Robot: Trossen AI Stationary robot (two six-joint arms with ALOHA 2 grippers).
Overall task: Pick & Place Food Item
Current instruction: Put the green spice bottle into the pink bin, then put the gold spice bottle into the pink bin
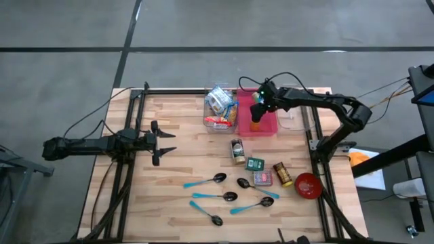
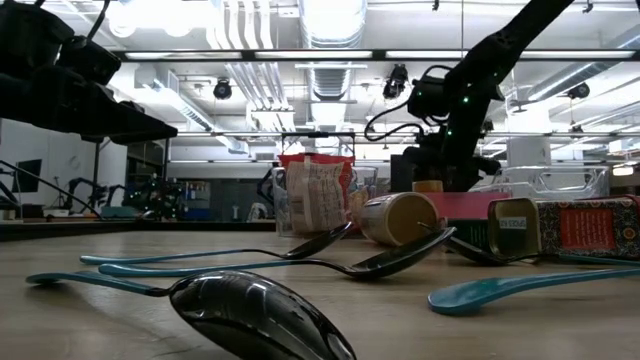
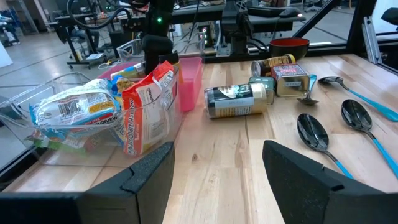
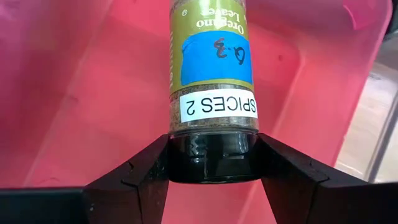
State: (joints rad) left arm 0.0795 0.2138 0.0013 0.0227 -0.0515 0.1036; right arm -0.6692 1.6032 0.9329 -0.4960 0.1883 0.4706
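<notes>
Spice jar: task item, clamped by its dark cap between the right gripper's fingers; green "Oregano Leaves" label, a blue tape patch and a white "SPICES 2" sticker; it hangs over the pink bin, and whether its base touches the floor cannot be told.
Table: pale wooden slats, black frame rails along the left and right sides.
Left arm: stretched flat along the table's left side, well apart from the items.
Right arm: reaches from the right rail across to the pink bin at the far edge.
Pink bin: at the far middle of the table, between the clear bin and a clear empty container.
Clear bin: just left of the pink bin, stuffed with snack packets.
Left gripper: fingers apart, holding nothing, hovering above bare wood.
Right gripper: closed on the jar's cap, above the pink bin.
Red bowl: near the right rail, at the near side.
Spoons: several with teal handles and dark bowls, scattered at the near middle.
Lying jars and tins: a gold-lidded jar on its side, a green tin, a red tin and a brown-labelled jar, between the bins and the spoons.
</notes>
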